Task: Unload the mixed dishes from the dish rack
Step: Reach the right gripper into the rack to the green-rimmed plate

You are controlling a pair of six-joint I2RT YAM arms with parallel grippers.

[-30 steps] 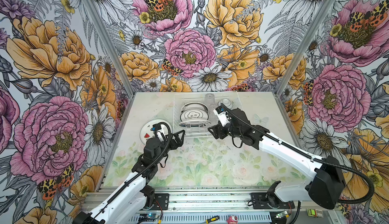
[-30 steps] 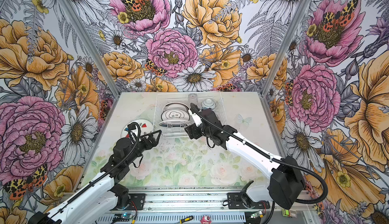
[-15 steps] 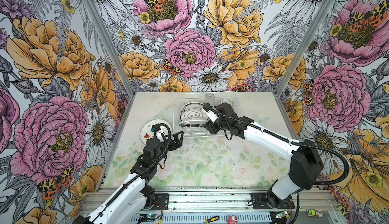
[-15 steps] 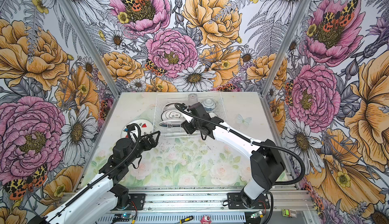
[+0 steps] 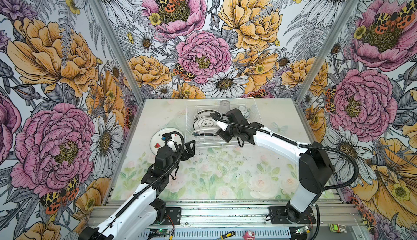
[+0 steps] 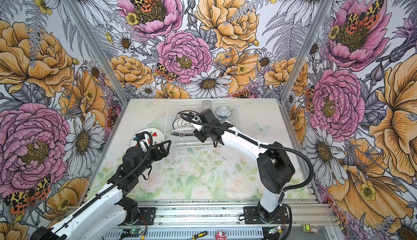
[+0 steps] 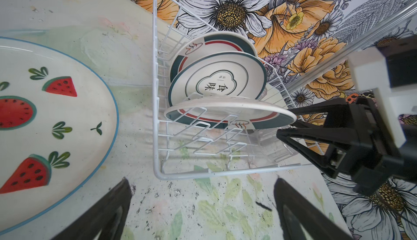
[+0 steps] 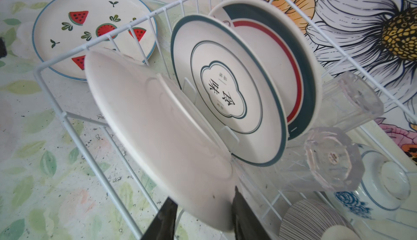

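Three dark-rimmed plates in the left part of the dish rack [image 5: 188, 124], at the back of the table [image 5: 225, 175]. Nearest the front, the front plate [image 8: 158, 126], tilted forward, plain white underside toward the right wrist camera. Behind it the middle plate [image 8: 228, 92], upright in its slot, printed characters at the centre. Behind that the back plate [image 8: 293, 58], with a red band and a teal band. Right gripper [image 8: 202, 192] inside the rack from the right, one finger [image 8: 167, 216] against the underside of the front plate, the other on its face side, rim between the two. Clamped or only straddling: impossible to tell. In the right part of the rack, two clear glass tumblers, both standing upside down, one with a faceted base [image 8: 327, 160]. Beside them a small white bowl with blue pattern [image 8: 383, 182], upside down, and a striped bowl [image 8: 316, 220]. Left gripper [image 7: 201, 179] spread wide and empty, well above the table just in front of the rack's front left corner. Flat on the table left of the rack, touching nothing, a watermelon plate [image 7: 45, 114].
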